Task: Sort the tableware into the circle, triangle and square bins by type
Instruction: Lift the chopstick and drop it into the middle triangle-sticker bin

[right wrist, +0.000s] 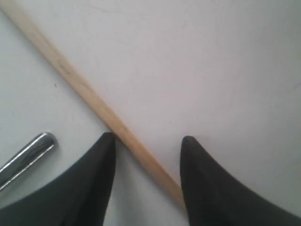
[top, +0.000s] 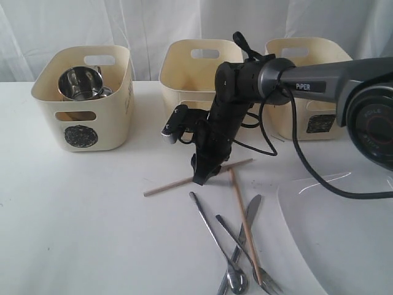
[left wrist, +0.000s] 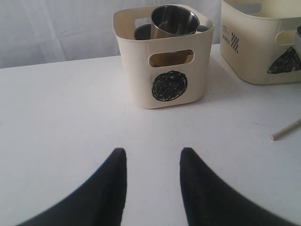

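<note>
Fingers (right wrist: 101, 179) of the right gripper (right wrist: 149, 137) stand apart astride a chopstick (right wrist: 84, 89) lying right of the circle bin (top: 110, 117) (left gripper (left wrist: 153, 150) likewise apart, empty); steel mugs (left wrist: 175, 21) sit in that bin, but this stick, the other chopstick (top: 244, 227), spoon (top: 236, 281), fork (top: 270, 284) and knife (top: 253, 208) await sorting

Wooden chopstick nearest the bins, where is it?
Exterior view, centre: the wooden chopstick lies flat between the open jaws of the right gripper, near the steel spoon.

Steel mugs (left wrist: 175, 28) in circle bin (left wrist: 136, 70) (fingers (left wrist: 110, 188) apart)
</note>
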Tool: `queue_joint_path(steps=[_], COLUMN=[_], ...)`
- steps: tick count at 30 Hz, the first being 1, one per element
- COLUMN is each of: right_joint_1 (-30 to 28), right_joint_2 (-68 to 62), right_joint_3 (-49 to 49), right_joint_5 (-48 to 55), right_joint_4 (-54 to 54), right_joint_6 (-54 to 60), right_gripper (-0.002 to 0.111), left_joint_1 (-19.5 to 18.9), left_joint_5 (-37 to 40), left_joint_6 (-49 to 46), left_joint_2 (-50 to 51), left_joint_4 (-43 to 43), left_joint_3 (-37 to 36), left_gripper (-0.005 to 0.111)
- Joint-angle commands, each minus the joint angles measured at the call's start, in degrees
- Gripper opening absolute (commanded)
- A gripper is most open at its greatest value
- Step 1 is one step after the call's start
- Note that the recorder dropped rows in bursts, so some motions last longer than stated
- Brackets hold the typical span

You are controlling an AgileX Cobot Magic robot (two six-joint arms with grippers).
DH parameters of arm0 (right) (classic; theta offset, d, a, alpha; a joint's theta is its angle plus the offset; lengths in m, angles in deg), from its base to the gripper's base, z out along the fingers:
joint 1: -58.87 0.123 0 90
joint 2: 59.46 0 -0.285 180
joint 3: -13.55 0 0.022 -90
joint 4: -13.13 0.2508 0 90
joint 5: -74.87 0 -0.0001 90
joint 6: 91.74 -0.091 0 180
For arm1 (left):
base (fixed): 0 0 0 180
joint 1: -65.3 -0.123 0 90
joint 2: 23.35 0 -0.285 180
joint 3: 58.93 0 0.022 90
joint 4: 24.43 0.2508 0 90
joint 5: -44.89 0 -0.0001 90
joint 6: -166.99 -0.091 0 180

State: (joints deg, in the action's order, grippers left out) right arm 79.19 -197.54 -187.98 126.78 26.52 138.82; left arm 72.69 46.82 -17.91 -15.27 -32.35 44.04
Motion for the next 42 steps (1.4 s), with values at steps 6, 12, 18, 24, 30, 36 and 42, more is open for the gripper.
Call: queue_joint_path(steps=[6, 12, 18, 24, 30, 36, 42], right_joint_1=[-0.4, -0.4, -0.4, -0.4, -0.4, -0.5, -1.1], right_joint_2=[-0.7, -0.6, 0.0, 2.5, 6.0, 10.9, 14.2], right_joint_3=[0.0, -0.1, -1.1, -2.2, -2.2, -1.8, -1.8], right_joint_5=[1.4, -1.5, -3.0, -1.2, 4.7, 4.8, 7.0], right_joint_4=[1.8, 4.3, 7.6, 8.1, 13.0, 15.8, 16.0], right_joint_6=[-1.7, -2.7, -2.8, -3.5, -3.2, -3.2, -3.2], right_gripper=[0.013, 0.0, 0.0, 0.0, 0.0, 0.0, 0.0], left_joint_1=[-0.1, -0.1, -0.1, -0.1, -0.1, -0.1, -0.1], left_joint_5=[-0.3, -0.3, -0.3, -0.3, -0.3, -0.3, -0.3], left_joint_6=[0.0, 0.0, 0.0, 0.0, 0.0, 0.0, 0.0], left_joint_2=[-0.3, -0.3, -0.3, -0.3, -0.3, -0.3, -0.3], left_joint_4=[-0.1, -0.1, -0.1, -0.1, -0.1, -0.1, -0.1], left_joint_3=[-0.2, -0.2, -0.2, -0.2, -0.2, -0.2, -0.2], left_gripper=[0.042, 0.042, 0.042, 0.042, 0.042, 0.042, 0.042])
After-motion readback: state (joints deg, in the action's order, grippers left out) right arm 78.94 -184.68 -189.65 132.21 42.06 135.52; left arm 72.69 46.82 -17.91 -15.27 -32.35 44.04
